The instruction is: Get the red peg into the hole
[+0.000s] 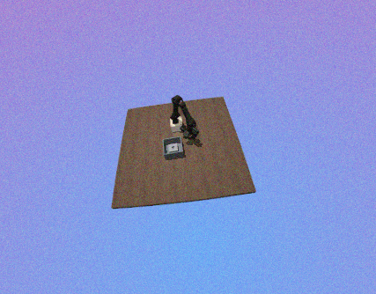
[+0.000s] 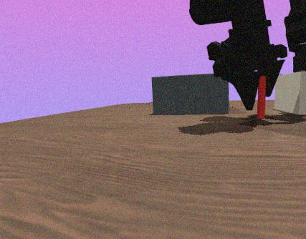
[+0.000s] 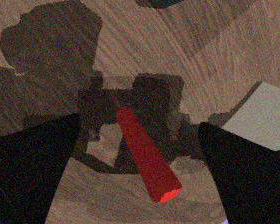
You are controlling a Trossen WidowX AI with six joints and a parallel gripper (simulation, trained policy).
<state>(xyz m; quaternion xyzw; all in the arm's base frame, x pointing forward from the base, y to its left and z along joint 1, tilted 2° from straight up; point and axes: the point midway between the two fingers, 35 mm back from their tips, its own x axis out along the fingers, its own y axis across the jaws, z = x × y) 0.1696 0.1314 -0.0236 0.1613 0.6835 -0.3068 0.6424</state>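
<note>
The red peg (image 2: 261, 98) (image 3: 148, 155) stands upright on the table to the right of the box in the exterior view; I cannot make it out in the top view. My gripper (image 1: 191, 136) (image 2: 259, 102) (image 3: 141, 124) is open and points down, low over the table. Its fingers stand on either side of the peg, with gaps between peg and fingers in the wrist view. The grey open box (image 1: 173, 156) (image 2: 190, 94) stands apart from the peg. Its light plate (image 1: 169, 150) with a dark hole shows inside in the top view; the exterior view shows only the outer wall.
The pale base block (image 1: 176, 126) (image 2: 288, 91) (image 3: 261, 117) of the arm stands close to the peg, at the right in the exterior view and the wrist view. The brown wooden table (image 1: 212, 176) (image 2: 137, 179) carries everything. The arm's dark shadow lies around the peg.
</note>
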